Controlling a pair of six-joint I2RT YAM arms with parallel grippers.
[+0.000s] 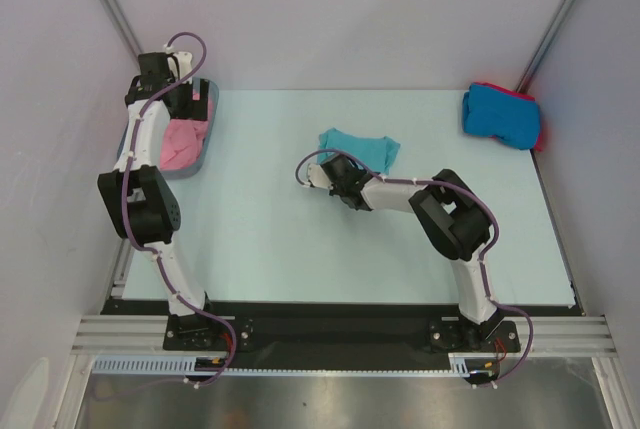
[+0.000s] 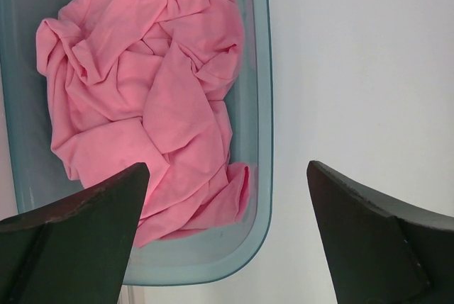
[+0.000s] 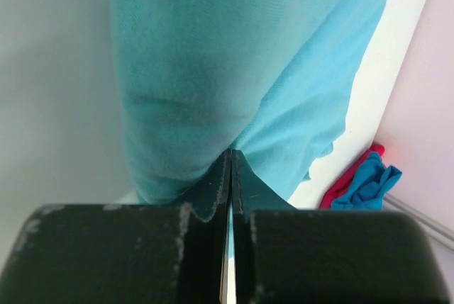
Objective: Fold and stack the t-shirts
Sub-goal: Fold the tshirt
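Fingers [image 3: 230,169] together against teal shirt [image 3: 234,70]

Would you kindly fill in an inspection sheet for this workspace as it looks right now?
Surface: pale table, bare in the near half.
Job's things: teal t-shirt bunched mid-table; pink t-shirt crumpled inside the tub at far left; bright blue t-shirt folded on top of the red t-shirt in the far right corner.
Clutter: nothing seen.
Grippers: left gripper open, hovering over the tub, holding nothing; right gripper shut on the teal t-shirt's edge.
Cables: a purple cable runs along each arm; none snagged that I can see.
Surroundings: plain white enclosure walls, metal rail at the near edge.
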